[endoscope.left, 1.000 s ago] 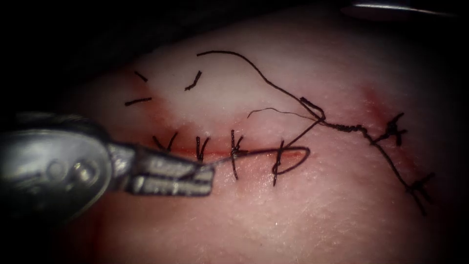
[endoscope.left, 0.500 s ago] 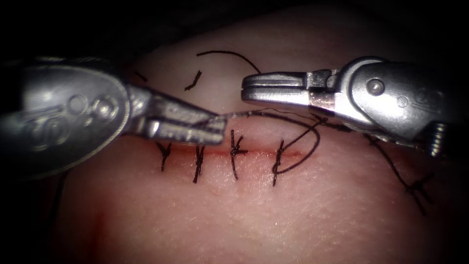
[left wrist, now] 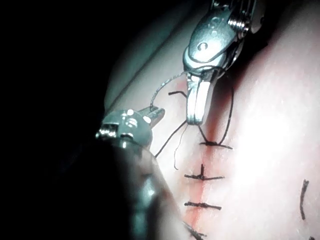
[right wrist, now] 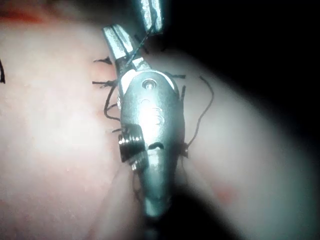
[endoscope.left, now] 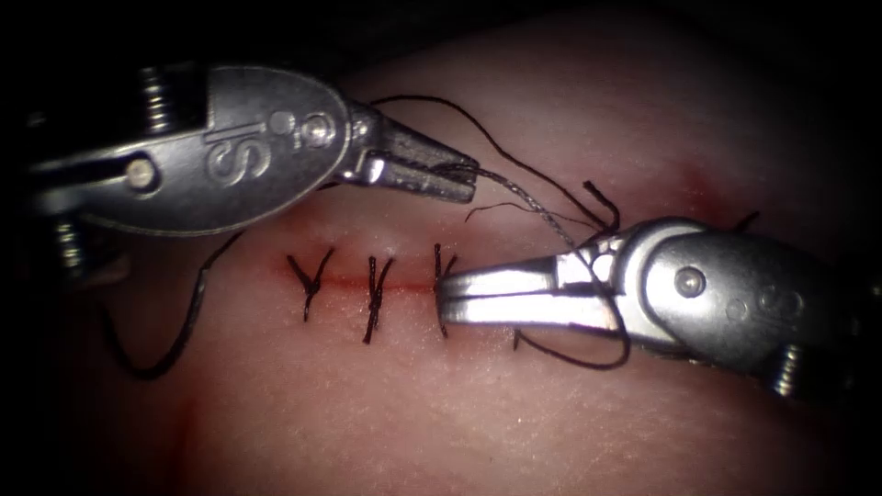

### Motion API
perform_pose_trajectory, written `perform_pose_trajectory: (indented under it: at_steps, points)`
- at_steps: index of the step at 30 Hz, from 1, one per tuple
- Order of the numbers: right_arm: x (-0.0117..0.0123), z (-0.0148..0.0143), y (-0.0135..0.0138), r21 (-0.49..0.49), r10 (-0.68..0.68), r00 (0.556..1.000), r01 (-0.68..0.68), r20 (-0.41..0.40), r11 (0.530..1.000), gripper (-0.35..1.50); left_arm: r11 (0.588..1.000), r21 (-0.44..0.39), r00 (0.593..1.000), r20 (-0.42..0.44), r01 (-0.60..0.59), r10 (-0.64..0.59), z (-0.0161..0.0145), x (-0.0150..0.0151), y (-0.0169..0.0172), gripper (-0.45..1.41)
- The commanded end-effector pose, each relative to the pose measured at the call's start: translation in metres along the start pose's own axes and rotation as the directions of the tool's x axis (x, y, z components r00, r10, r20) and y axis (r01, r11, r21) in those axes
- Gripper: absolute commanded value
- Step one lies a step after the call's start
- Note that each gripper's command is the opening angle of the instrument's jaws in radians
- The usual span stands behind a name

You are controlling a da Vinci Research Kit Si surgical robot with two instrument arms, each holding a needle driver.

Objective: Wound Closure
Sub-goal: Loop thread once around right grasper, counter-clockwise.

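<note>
Cut (endoscope.left: 386, 283) runs left-right across tissue (endoscope.left: 459, 413), crossed by knotted stitches (endoscope.left: 375, 294). Right tool (endoscope.left: 446, 296) lies along cut over its right end, covering stitch there, jaws together, empty as far as visible. Left tool (endoscope.left: 470, 181) above cut, jaws clamped on thread (endoscope.left: 537, 207), which slants down-right, wrapping right tool's wrist. Needle unseen.

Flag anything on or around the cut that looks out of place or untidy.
Short cut ends of thread lie loose on the tissue, away from the cut. The thread held by the left tool looks frayed and pale, and wraps around the right tool. Red fluid stains the tissue.
</note>
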State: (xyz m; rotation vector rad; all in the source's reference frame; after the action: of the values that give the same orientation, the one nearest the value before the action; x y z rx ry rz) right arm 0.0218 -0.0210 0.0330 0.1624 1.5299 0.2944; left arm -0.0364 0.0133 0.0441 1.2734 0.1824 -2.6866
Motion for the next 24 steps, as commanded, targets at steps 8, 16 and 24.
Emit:
perform_pose_trajectory:
  at_steps: [8,16,24]
  points:
    - [-0.0004,0.0013,-0.0002,-0.059,0.07,0.973,-0.085,-0.22,0.995,-0.35,0.999,-0.037,0.999,-0.035,0.025,-0.026,0.0046,-0.002,0.0003,-0.45]
    - [-0.0012,0.001,-0.0021,-0.285,0.199,0.921,-0.3,-0.334,0.91,-0.35,0.997,-0.057,0.996,-0.077,0.047,-0.051,0.0067,-0.0031,0.0028,-0.45]
    - [-0.0035,-0.0001,-0.0062,-0.595,0.305,0.892,-0.451,-0.335,0.665,-0.35,0.996,-0.064,0.993,-0.095,0.057,-0.063,0.0078,-0.0028,0.0055,-0.45]
